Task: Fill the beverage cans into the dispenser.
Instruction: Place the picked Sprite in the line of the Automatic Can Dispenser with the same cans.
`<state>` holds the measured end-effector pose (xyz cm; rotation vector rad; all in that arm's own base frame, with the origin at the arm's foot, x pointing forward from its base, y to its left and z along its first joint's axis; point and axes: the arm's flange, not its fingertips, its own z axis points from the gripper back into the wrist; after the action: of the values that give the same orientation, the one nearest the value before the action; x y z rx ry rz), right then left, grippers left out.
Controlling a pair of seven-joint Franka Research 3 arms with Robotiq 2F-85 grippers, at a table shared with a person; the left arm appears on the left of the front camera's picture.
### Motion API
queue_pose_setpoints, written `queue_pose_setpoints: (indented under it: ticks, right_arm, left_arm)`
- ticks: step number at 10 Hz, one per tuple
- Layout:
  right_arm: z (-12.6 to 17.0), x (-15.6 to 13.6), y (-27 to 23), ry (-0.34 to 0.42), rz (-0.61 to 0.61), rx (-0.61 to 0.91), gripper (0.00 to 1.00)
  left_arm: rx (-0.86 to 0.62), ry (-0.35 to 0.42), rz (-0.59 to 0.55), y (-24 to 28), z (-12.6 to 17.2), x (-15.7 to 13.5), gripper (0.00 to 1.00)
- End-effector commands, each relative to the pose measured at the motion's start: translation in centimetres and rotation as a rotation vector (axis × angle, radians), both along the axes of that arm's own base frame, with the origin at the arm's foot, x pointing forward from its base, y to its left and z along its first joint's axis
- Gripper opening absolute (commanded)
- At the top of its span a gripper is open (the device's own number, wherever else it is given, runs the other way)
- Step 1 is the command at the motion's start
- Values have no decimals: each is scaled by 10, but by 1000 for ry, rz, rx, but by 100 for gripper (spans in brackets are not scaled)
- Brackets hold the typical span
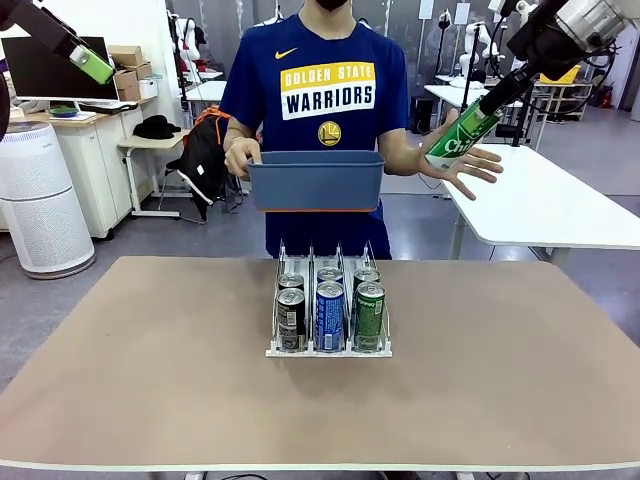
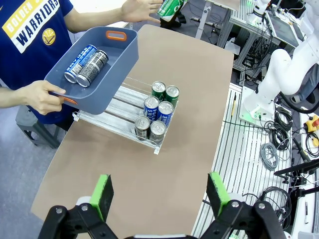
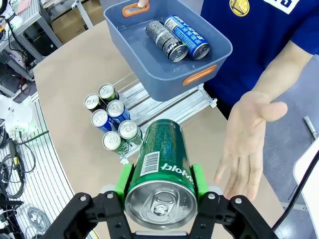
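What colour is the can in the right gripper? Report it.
The can is green with white lettering and a silver top; right wrist view shows it best.

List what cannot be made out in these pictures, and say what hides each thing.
- Front view: the contents of the blue bin, hidden by its front wall.
- Front view: the rear cans in the dispenser, mostly covered by the front cans.
- Left wrist view: the green can, cut off by the top edge.
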<state>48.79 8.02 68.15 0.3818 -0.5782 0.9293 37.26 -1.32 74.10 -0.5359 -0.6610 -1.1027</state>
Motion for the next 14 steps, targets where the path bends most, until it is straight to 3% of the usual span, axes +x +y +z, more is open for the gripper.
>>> queue_pose_setpoints:
  ticks: [1, 11, 12, 13, 14]
  right_arm:
    - [1, 0, 0, -5, -1, -4, 0]
    - [1, 0, 0, -5, -1, -4, 0]
    - [0, 0, 0, 0, 0, 0, 58]
    - [-3, -9, 4, 12, 0, 1, 58]
    - [-9, -25, 16, -17, -89, -22, 58]
  left_arm:
    - [-1, -1, 0, 1, 0, 0, 100]
    - [-1, -1, 0, 1, 0, 0, 100]
    - [-1, -1, 0, 1, 0, 0, 100]
    - [-1, -1, 0, 1, 0, 0, 100]
    - [-1, -1, 0, 1, 0, 0, 100]
